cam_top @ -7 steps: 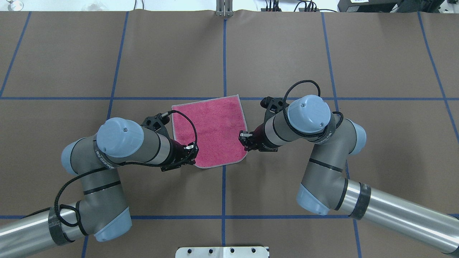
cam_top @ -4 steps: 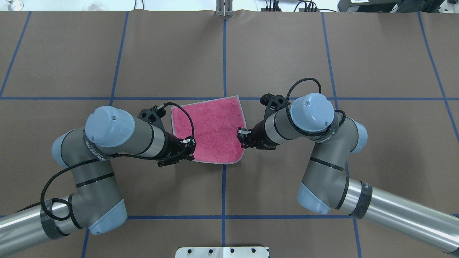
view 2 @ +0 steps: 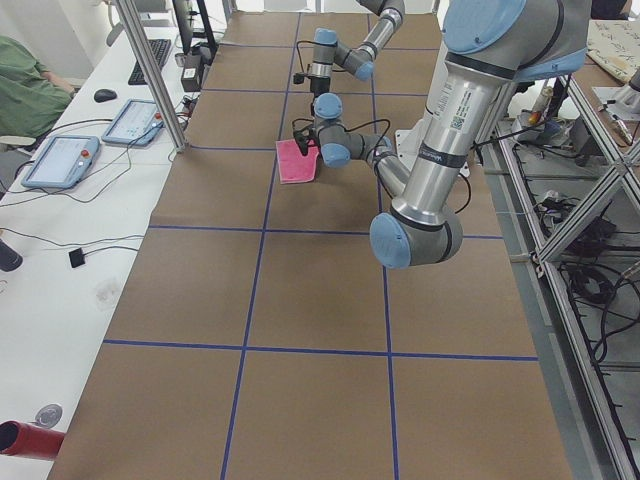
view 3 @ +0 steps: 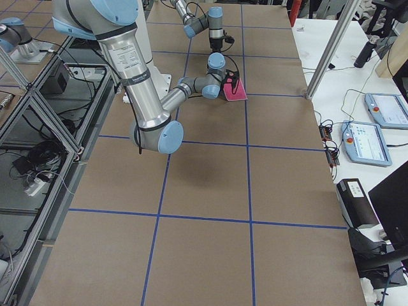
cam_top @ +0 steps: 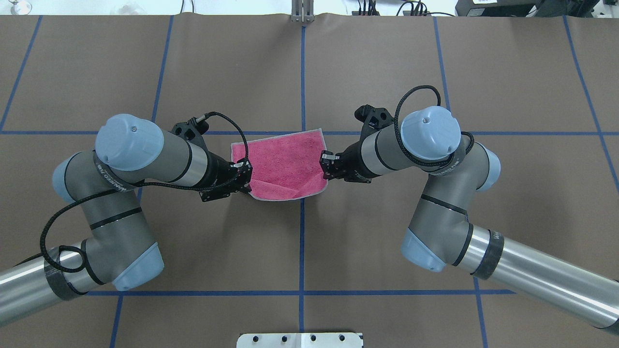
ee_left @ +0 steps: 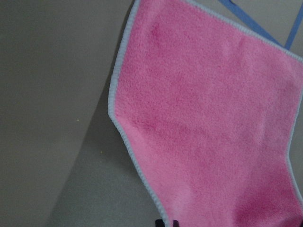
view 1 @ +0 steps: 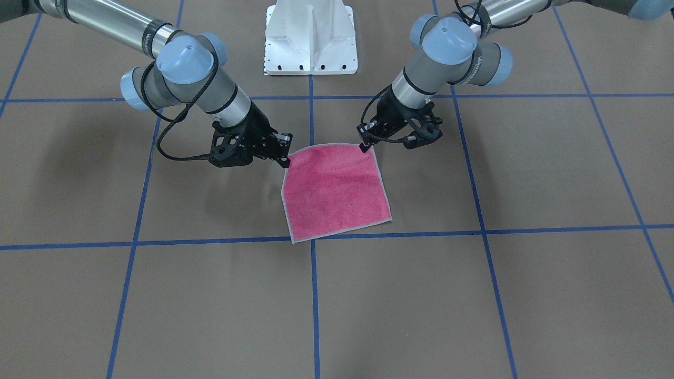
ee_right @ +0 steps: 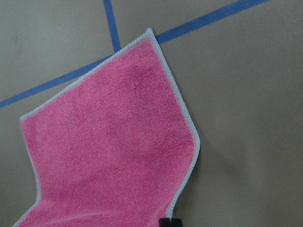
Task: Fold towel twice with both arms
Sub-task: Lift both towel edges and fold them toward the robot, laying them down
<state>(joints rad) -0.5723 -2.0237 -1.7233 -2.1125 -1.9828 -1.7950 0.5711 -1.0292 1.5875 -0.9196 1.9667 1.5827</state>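
The towel (cam_top: 280, 162), pink face up with light grey edging, lies near the table's middle, its far edge flat along a blue tape line. Its near edge is raised and sags between the two grippers. My left gripper (cam_top: 245, 176) is shut on the towel's near left corner, and my right gripper (cam_top: 325, 167) is shut on the near right corner. In the front-facing view the towel (view 1: 335, 196) slopes up to the left gripper (view 1: 363, 146) and the right gripper (view 1: 286, 159). Each wrist view shows the pink towel (ee_left: 213, 118) (ee_right: 113, 151) hanging down from the fingertips.
Blue tape lines (cam_top: 302, 241) grid the brown table cover. The white pedestal base (view 1: 310, 37) stands at the robot's edge. A side bench holds tablets (view 2: 60, 160) and a keyboard, with a person in green (view 2: 25, 85) beside it.
Both grippers have moved away from the robot toward the towel's far edge, carrying the near corners up and over. The pink area seen from overhead has grown shorter.
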